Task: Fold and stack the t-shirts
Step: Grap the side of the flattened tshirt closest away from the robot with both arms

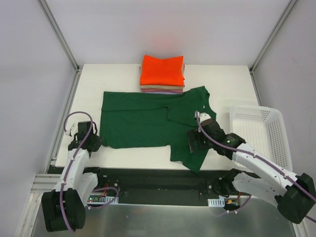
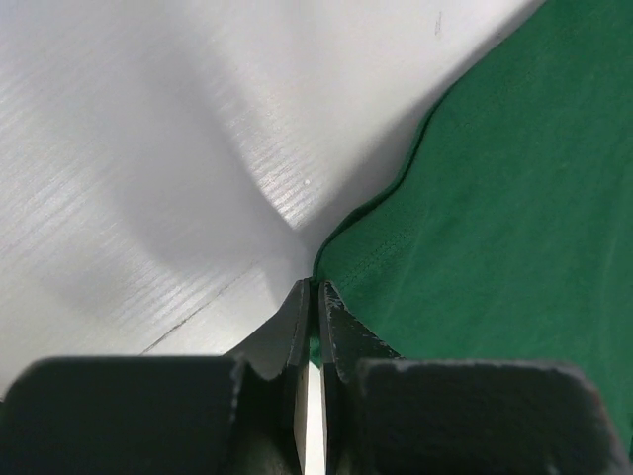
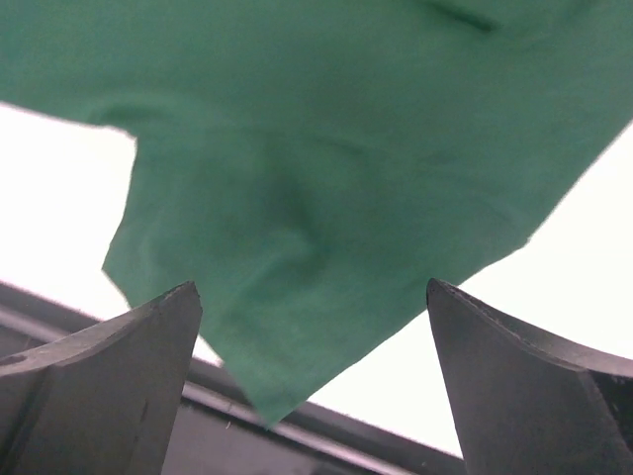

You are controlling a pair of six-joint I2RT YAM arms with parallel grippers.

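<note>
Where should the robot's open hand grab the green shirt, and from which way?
Probably the pointed sleeve corner of the green t-shirt, coming down from above with the right gripper. Most of the shirt lies flat on the table, but this corner pokes past the near edge, so a finger can slip beneath it. The left fingers pinch the other near corner.

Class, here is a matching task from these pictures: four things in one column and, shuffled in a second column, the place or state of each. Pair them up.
Things
1. orange t-shirt
2. basket
3. left end effector
4. right end effector

Place or state
A. wide open over the green t-shirt
B. on top of the folded stack, at the far edge
C. closed on the green t-shirt's near left corner
D. on the right side of the table

Pairs: 1-B, 2-D, 3-C, 4-A
</note>
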